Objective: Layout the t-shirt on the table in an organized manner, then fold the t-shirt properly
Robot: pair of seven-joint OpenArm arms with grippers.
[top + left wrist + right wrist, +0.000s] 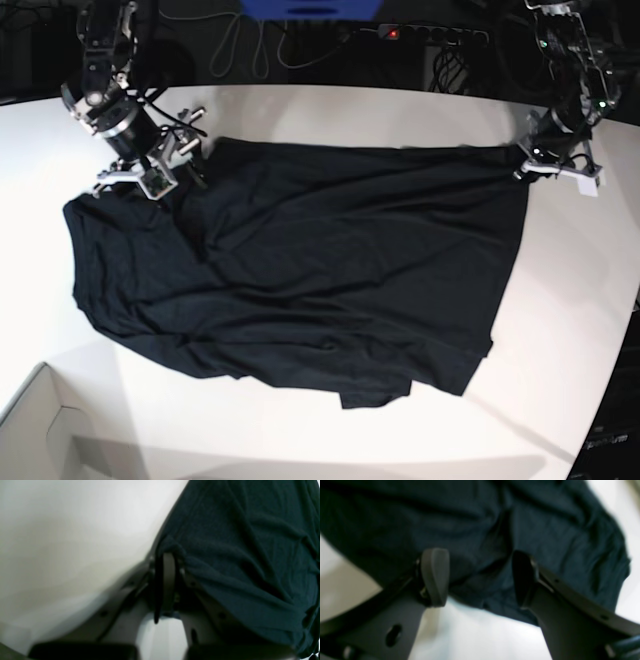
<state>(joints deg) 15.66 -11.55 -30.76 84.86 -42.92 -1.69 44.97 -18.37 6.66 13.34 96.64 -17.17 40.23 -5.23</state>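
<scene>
The shirt (300, 270) lies wrinkled on the counter (560, 330). The left pincer (166, 562) pinches its edge; the right pincer (480, 577) gapes empty over fabric.

both wrist views are soft and blurry, worst on the close gripper parts. base view is sharp and evenly bright, soft shadows under the t-shirt (300, 270), dark background.
</scene>
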